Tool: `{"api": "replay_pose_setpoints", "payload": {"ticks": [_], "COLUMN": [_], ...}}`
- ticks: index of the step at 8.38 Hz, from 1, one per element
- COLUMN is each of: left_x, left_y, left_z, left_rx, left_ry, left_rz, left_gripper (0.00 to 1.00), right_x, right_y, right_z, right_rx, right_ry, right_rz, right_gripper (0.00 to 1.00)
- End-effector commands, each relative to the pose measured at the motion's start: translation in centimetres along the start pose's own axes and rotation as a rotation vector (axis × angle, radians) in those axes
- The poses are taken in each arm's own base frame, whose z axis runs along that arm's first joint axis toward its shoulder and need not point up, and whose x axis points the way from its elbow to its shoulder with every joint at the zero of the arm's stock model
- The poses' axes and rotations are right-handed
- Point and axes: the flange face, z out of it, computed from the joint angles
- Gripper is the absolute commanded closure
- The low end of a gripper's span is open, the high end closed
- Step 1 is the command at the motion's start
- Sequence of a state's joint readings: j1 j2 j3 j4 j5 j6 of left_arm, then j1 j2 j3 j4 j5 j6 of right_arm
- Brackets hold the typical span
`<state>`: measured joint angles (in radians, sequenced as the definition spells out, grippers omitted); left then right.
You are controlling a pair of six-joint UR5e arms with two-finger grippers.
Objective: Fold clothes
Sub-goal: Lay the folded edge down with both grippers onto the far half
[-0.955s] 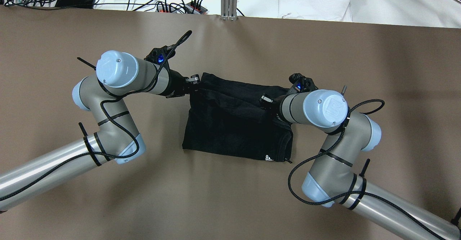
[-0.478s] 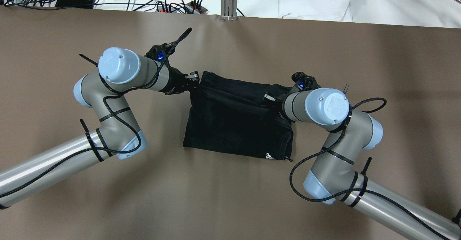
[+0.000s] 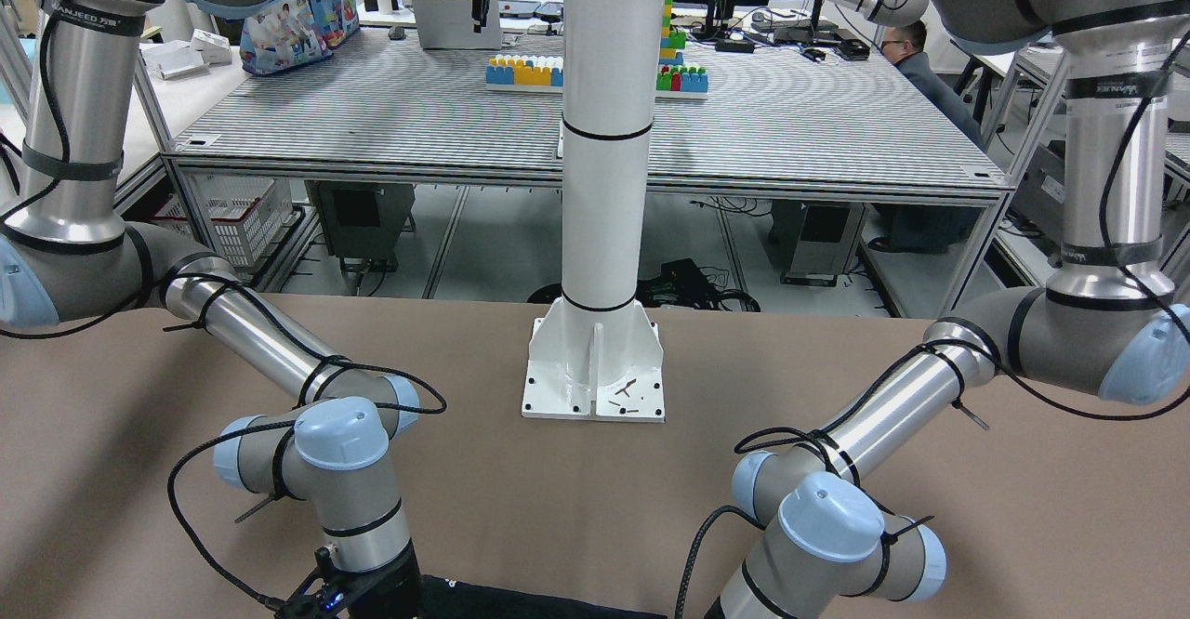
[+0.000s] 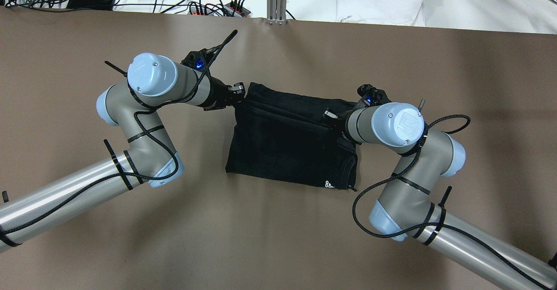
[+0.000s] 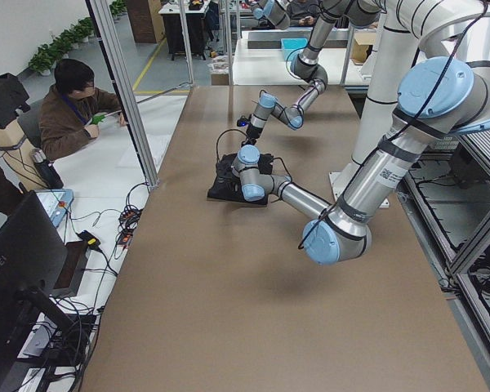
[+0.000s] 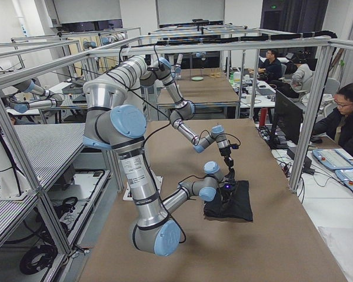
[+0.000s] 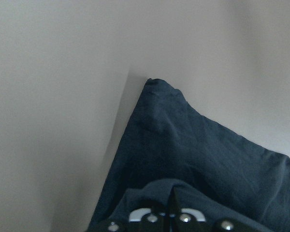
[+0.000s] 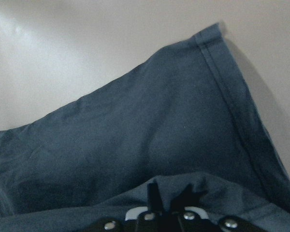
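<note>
The garment is plain black with a small white logo, the table flat brown, the pillar white, both arms silver with pale-blue caps.

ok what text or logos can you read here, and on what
"UR" on the right arm's pale blue round joint cap.
"WANJEED" on the right arm's black upper band; following characters unreadable.
"HUAWEI" on the black monitor, its back.
Too small to read: the white logo on the black fabric garment.
</note>
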<state>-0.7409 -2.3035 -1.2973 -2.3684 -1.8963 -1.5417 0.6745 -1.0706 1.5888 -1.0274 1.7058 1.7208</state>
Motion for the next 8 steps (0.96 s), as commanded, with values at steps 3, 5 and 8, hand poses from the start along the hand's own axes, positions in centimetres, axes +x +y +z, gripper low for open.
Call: {"api": "replay_pose_setpoints", "payload": {"ticks": [3,5,8], "left_x": [1.6,3.6,3.1], "left_y": [-0.3,-0.2,-1.2], "left_z": [0.4,0.2,0.2], "left_rx": [0.008,0.053,0.071], "left_ry": [0.005,0.027,0.016], "left_rz": [-0.001,-0.007,-0.008], "left_gripper": [0.67,0.00,0.00], "right_x": [-0.4,-0.4,-0.6], "right_y": [-0.4,-0.5,-1.1], "right_z": [-0.3,-0.3,-0.8], "right_rx": [0.001,0.003,-0.010], "right_ry": [-0.007,-0.006,-0.009], "right_rz": [0.009,0.009,0.015], "right_gripper": [0.58,0.07,0.06]}}
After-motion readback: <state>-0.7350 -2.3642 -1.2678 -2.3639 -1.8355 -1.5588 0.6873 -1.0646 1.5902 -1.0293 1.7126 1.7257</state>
